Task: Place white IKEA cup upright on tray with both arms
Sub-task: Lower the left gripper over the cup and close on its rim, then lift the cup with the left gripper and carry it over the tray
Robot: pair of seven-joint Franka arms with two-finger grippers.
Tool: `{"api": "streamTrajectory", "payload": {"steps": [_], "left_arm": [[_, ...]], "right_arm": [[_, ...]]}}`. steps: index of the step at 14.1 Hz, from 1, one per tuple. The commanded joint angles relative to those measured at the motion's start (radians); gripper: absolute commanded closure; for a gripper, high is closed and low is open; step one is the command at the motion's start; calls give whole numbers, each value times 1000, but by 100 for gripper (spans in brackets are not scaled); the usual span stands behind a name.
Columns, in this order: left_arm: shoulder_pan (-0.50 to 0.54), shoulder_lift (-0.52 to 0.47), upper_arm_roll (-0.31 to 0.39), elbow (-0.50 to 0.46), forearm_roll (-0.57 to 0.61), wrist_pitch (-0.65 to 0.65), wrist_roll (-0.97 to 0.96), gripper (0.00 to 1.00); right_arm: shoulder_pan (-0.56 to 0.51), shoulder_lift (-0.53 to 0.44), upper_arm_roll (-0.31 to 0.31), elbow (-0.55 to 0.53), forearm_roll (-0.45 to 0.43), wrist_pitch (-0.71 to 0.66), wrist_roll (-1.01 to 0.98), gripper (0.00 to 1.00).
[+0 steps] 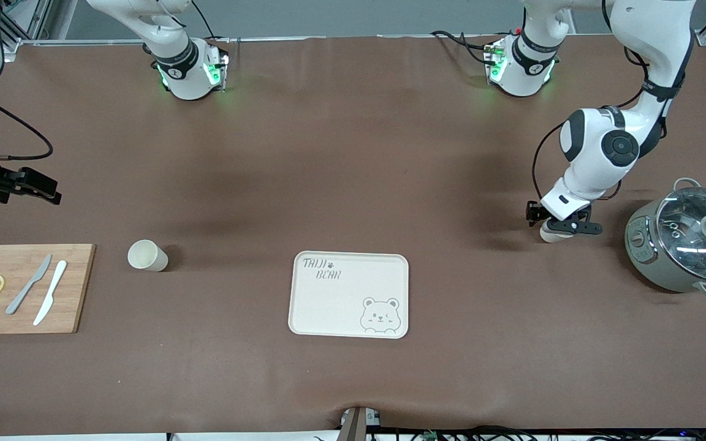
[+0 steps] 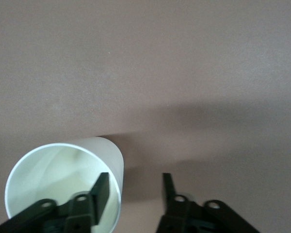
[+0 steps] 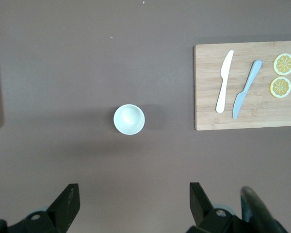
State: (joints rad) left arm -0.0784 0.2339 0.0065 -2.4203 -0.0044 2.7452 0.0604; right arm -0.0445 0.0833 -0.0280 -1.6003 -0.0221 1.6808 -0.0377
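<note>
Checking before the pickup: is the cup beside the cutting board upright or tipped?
Upright: the white cup stands on its base, open mouth up, seemingly empty.

The left arm folds down from its base, elbow bent sharply, wrist tilted low — its end effector point(image 1: 564, 225) sits just above the bench, one finger point(image 2: 101, 194) inside a white cup's point(image 2: 63, 184) mouth, the other outside its wall. The right arm waits, raised over its own end of the bench — its end effector point(image 3: 133, 204) spread wide, pointing down.
</note>
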Motion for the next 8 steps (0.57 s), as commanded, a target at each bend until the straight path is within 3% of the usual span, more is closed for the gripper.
{"api": "streamTrajectory", "payload": {"steps": [1, 8], "left_arm": [[2, 4, 0, 12, -2, 10, 39, 100], [0, 19, -2, 66, -3, 10, 35, 100]], "right_arm": [[-6, -11, 5, -15, -4, 13, 15, 0], [-6, -10, 5, -15, -1, 13, 5, 0]]}}
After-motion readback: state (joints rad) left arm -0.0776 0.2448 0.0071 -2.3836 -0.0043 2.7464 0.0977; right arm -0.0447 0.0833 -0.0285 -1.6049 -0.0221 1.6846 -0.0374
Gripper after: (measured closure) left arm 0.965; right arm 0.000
